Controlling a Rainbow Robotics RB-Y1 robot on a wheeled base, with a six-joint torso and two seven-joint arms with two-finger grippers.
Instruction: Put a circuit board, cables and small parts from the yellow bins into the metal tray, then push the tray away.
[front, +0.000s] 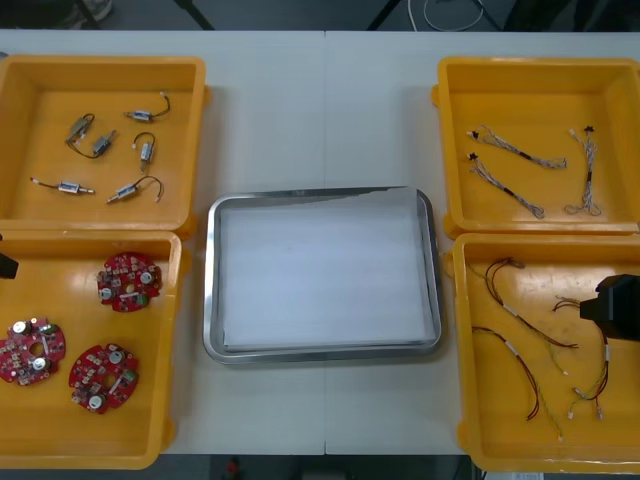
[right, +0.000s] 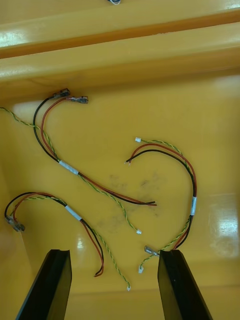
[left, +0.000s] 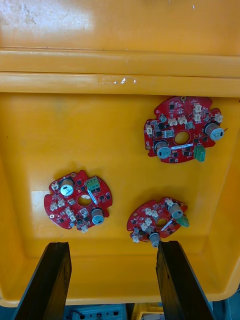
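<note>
Right tool (right: 114, 254) apart above red and yellow cables (right: 68, 167), left tool (left: 111, 245) apart above circuit boards (left: 70, 206)

**Nothing legible**

I can read no word, number, brand or sign on anything here. The red circuit boards (left: 182, 131) lie in the yellow bin (front: 176, 330) just left of the metal tray (front: 211, 290). They carry tiny pale marks on their faces, too small for me to make out as letters. The red and yellow cables (right: 68, 167) lie in the yellow bin just right of the tray. Their white sleeves (right: 193, 205) show no print that I can make out.
</note>
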